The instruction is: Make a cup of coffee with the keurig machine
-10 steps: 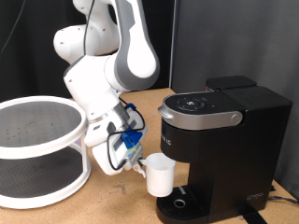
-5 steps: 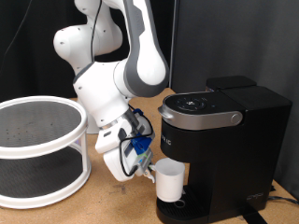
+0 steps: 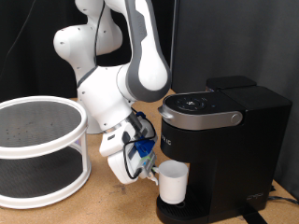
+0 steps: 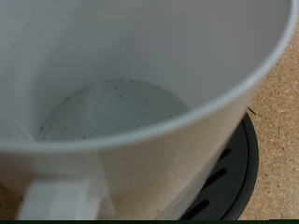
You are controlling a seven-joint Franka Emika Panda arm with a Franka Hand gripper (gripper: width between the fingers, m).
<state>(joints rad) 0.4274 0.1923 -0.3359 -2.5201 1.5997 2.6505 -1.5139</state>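
The keurig machine is being shown standing toward the table's right edge in the exterior view, its lid down and its buttoned top facing up. A white two-tier round rack is being seen at the table's left edge, well apart from the machine. Between them the white robot arm is being bent low over the middle of the table.

The cup is being carried at the tool, which appears to be pinching the cup by its handle side; the fingers themselves are being hidden by the tool body and blue cabling, so the grip is being judged, not seen. Compared with a second ago, the cup is being brought lower and further toward the machine: it is now being held upright just over the circular drip tray, under the brewing head. In the wrist view the cup's inside is being shown without liquid, with only dark specks on its bottom, and the tray's slotted black rim is being seen directly beneath. Placement is therefore being judged as nearly complete, while brewing is not yet begun.
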